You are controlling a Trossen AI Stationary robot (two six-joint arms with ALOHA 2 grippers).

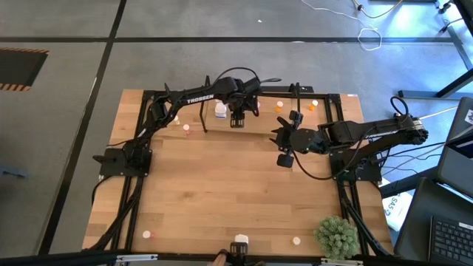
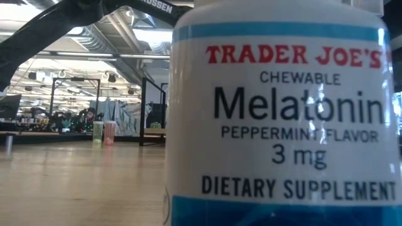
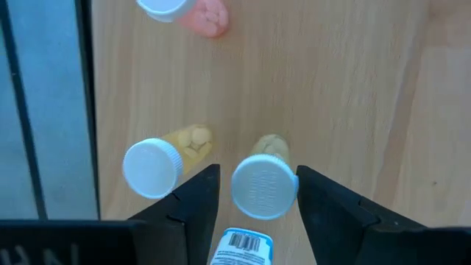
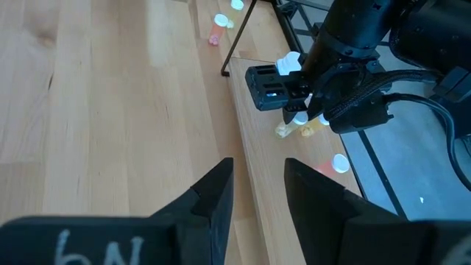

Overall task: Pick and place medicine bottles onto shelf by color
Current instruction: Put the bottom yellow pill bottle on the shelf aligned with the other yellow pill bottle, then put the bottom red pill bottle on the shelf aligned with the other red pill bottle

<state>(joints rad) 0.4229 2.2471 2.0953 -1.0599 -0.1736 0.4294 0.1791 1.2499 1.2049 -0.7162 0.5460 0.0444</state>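
- The left gripper (image 3: 252, 213) hangs over the shelf (image 1: 203, 114) at the tabletop's far edge, fingers spread around a cream bottle (image 3: 263, 179) with gaps on both sides.
- The bottle looks light, rigid and smooth; take it by the cap.
- Beneath this gripper: two cream bottles and one pink bottle (image 3: 193, 11).
- The right gripper (image 4: 257, 195) hovers right of centre, parted, holding nothing.

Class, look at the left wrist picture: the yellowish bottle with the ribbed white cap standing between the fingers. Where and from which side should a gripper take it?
Grip the ribbed white cap from above, fingers on opposite sides. The yellowish bottle stands upright, and a neighbouring bottle stands close beside it.
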